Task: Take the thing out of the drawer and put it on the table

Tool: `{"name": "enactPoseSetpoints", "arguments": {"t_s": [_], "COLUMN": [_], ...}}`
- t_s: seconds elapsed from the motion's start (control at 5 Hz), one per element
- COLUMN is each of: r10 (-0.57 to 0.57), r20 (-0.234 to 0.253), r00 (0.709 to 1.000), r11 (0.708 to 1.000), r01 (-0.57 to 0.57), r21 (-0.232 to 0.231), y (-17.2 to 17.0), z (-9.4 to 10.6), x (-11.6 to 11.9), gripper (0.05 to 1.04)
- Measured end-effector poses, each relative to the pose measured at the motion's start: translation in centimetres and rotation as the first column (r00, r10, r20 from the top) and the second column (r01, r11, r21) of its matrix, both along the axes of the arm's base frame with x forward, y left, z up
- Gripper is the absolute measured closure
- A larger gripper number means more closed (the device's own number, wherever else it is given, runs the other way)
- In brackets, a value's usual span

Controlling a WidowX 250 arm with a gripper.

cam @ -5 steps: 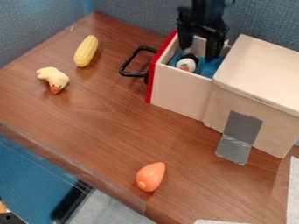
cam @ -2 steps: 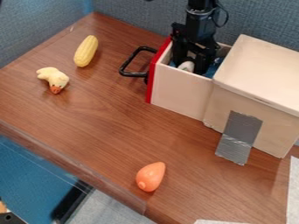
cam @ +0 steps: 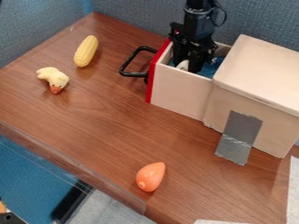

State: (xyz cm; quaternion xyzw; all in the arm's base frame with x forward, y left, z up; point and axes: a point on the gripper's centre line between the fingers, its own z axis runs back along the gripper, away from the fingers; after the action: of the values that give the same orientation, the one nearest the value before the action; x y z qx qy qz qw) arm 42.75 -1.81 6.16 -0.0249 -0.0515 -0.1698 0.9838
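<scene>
White toy (cam: 183, 64) inside the open drawer (cam: 178, 89), just at the gripper (cam: 187, 65), the latter hanging down from the far side; whether spread or pinching, impossible to tell. With a shallow hold, may slip on lifting; if raised too little, may catch on the drawer's near wall. Beyond, to the left, bare table (cam: 105, 127) for placing; at far left, yellow corn (cam: 86, 51).
</scene>
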Motion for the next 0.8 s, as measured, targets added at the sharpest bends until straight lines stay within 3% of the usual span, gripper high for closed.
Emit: {"name": "enactPoseSetpoints", "arguments": {"t_s": [0.2,0.4,0.6,0.8], "r10": [0.002,0.02,0.018,0.017], "r20": [0.02,0.104,0.11,0.086], "r00": [1.0,0.994,0.994,0.996], "r11": [1.0,0.998,0.998,0.999], "r01": [-0.002,-0.014,-0.012,-0.014], "r21": [-0.027,-0.06,-0.059,-0.034], "y": [0.2,0.8,1.4,2.4], "z": [0.8,4.6,5.7,5.3], "x": [0.1,-1.1,-4.1,-7.3], "gripper": [0.604,0.605,0.605,0.605]}}
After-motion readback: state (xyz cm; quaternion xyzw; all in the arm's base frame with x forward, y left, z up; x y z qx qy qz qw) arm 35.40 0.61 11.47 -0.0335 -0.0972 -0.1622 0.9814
